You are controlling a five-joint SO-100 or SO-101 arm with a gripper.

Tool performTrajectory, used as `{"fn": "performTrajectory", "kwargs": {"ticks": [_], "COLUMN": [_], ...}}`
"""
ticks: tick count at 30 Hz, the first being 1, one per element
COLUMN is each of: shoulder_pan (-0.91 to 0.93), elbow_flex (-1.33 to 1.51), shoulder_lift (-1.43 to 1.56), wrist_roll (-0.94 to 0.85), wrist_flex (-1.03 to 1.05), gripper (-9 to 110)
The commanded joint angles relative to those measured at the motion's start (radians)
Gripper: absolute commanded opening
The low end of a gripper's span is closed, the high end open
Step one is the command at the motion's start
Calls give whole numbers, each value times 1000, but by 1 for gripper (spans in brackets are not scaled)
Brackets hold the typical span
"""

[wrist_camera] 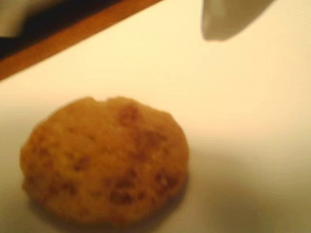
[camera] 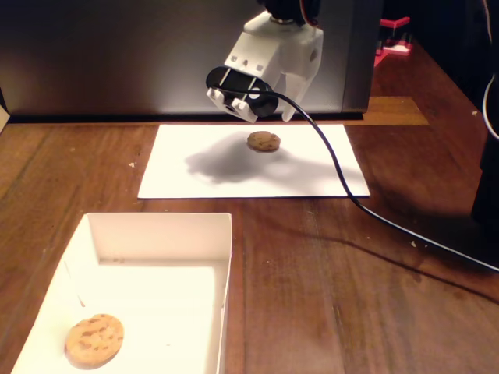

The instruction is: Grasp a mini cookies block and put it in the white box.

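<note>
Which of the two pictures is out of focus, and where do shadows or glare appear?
Wrist view: blurred and yellow-tinted, the cookie soft-edged. Fixed view: sharp; the gripper casts a dark shadow on the paper sheet left of the cookie; the white box floor glares bright.

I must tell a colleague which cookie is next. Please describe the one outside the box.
Find the white paper sheet at the far side of the table. The cookie lies there, below the gripper. The other cookie sits inside the white box.
</note>
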Motion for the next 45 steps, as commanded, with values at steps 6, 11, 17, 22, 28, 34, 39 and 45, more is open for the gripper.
{"fn": "performTrajectory", "kwargs": {"ticks": [6,11,17,22,28,34,39,45], "shoulder_pan": [-5,-6,-20,-38,-35,-21,-11,-3], "elbow_flex": [-87,-81,-3,15,114,58,-143,-215], "shoulder_lift": [58,35,75,84,121,84,-38,-74], "wrist_roll": [-2,-2,-9,-11,-11,-5,9,8], "wrist_flex": [2,-17,-69,-81,-127,-112,32,83], "gripper": [31,31,31,31,31,31,31,32]}}
